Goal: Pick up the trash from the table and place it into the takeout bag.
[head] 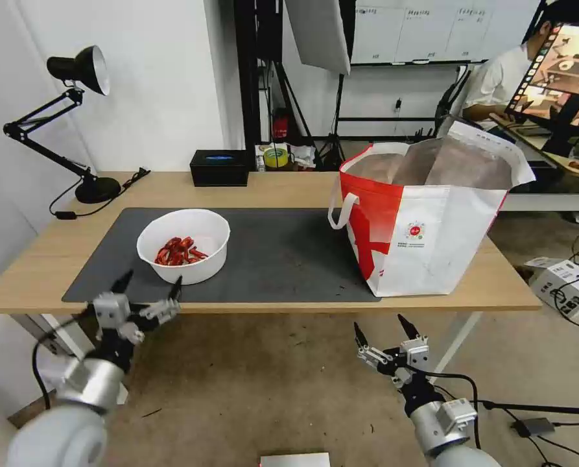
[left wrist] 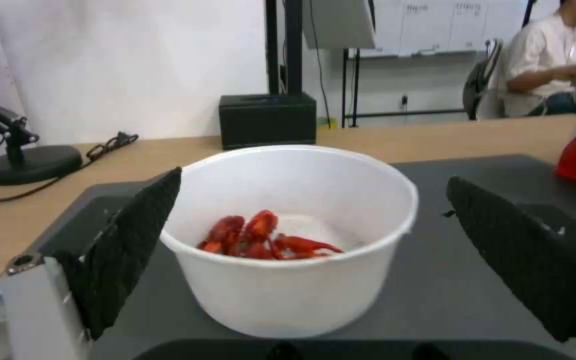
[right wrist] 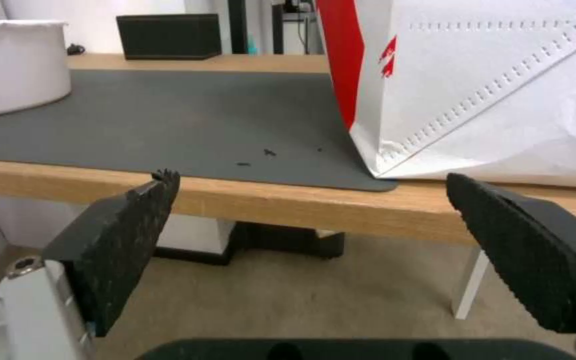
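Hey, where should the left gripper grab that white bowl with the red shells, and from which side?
Probably the white bowl by its upper wall, just under the rim, coming level from the table's near edge. The bowl stands upright with near-vertical sides, and the open left gripper already faces it, fingers spread much less wide than the bowl. Keeping it upright keeps the shell scraps in.

In the head view, the bag (head: 425, 220) at centre right hides its own contents behind its near wall, and its small round logo (head: 415, 229) carries print too small to read. The right wrist view cuts the bag (right wrist: 488, 85) off at the upper right edges and the bowl (right wrist: 11, 62) at the upper left. The left wrist view clips the lamp (left wrist: 15, 150) at the left edge.
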You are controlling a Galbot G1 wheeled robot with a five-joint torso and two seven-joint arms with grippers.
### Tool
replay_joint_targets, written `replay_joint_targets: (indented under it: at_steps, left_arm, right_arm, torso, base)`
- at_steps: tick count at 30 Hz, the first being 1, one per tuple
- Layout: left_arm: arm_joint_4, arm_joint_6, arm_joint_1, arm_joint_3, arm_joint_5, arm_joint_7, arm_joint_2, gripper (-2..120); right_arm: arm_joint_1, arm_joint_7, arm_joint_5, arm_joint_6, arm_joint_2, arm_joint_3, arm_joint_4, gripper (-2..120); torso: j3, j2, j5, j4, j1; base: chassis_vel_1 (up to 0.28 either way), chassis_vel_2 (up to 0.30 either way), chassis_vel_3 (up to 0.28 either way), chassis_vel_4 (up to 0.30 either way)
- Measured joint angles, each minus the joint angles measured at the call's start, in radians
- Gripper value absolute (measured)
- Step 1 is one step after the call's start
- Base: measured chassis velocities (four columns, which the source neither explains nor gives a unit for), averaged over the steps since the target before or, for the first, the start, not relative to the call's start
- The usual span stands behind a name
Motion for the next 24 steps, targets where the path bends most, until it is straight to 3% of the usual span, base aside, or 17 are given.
replay_joint_targets:
  at_steps: [2,3,10,14,17,21,24]
  left_arm:
    - [0.053,0.034,-0.058,0.005,-0.05,-0.004,0.072,100]
    - [0.053,0.034,-0.058,0.005,-0.05,-0.004,0.072,100]
    - [0.181,0.071,-0.228,0.095,-0.178,-0.034,0.236,100]
    - [0.201,0.093,-0.258,0.098,-0.225,-0.044,0.269,100]
    - [0.226,0.175,-0.312,0.105,-0.312,-0.073,0.309,100]
    - [0.253,0.215,-0.355,0.113,-0.377,-0.089,0.333,100]
    - [0.307,0.297,-0.448,0.152,-0.509,-0.116,0.364,100]
  right_arm:
    - [0.0,0.0,0.0,0.0,0.0,0.0,0.0,100]
    - [0.0,0.0,0.0,0.0,0.0,0.0,0.0,100]
    - [0.001,0.0,0.001,-0.001,0.0,0.0,0.001,100]
    - [0.001,0.001,0.001,-0.001,-0.001,0.0,0.001,100]
    - [0.001,0.001,0.001,-0.001,-0.001,0.0,0.001,100]
    - [0.001,0.001,0.001,-0.001,-0.001,0.0,0.002,100]
    - [0.001,0.001,0.001,-0.001,-0.001,0.0,0.002,100]
  torso:
    - [0.0,0.0,0.0002,0.0,0.0]
    - [0.0,0.0,0.0002,0.0,0.0]
    - [0.0,0.0,-0.0001,-0.0001,0.0]
    - [0.0,0.0,0.0002,0.0,0.0]
    - [0.0,0.0,0.0002,0.0,0.0]
    - [0.0,0.0,-0.0001,0.0003,0.0]
    - [0.0,0.0,0.0,-0.0002,0.0]
  base:
    - [0.0,0.0,0.0,0.0]
    - [0.0,0.0,0.0,0.0]
    - [0.0,0.0,0.0,0.0]
    - [0.0,0.0,0.0,0.0]
    - [0.0,0.0,0.0,0.0]
    - [0.0,0.0,0.0,0.0]
    - [0.0,0.0,0.0,0.0]
